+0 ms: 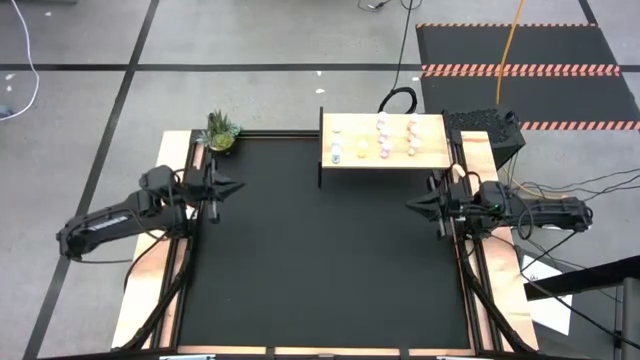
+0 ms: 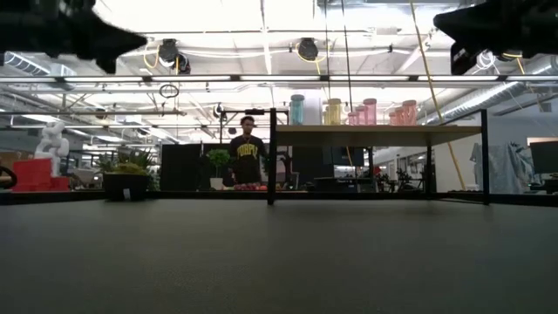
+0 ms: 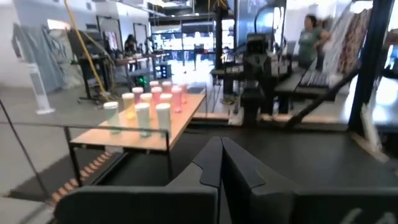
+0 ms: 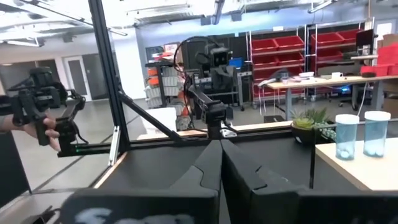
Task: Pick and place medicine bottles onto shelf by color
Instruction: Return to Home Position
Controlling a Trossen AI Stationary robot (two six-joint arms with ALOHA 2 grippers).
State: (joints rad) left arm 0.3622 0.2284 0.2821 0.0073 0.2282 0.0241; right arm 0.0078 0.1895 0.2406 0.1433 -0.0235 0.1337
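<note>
The pale wood shelf point(image 1: 385, 141) stands on thin dark legs at the table's far right. Several medicine bottles point(image 1: 384, 139) stand upright on its top, teal, yellow and pink ones with white caps; the low view shows them in a row point(image 2: 353, 112). My left gripper point(image 1: 236, 187) hovers shut over the table's left edge, pointing right. My right gripper point(image 1: 410, 205) hovers shut near the right edge, just in front of the shelf, pointing left. In the left wrist view the shut fingers point(image 3: 221, 142) face the shelf point(image 3: 138, 135). The right wrist view shows two teal bottles point(image 4: 346, 137).
A small green potted plant point(image 1: 220, 133) sits at the table's far left corner. Wooden side rails point(image 1: 160, 290) run along both sides. The black tabletop point(image 1: 320, 260) lies between the arms. A person point(image 2: 248, 157) stands in the room behind, and a hand holds a device point(image 4: 43, 106).
</note>
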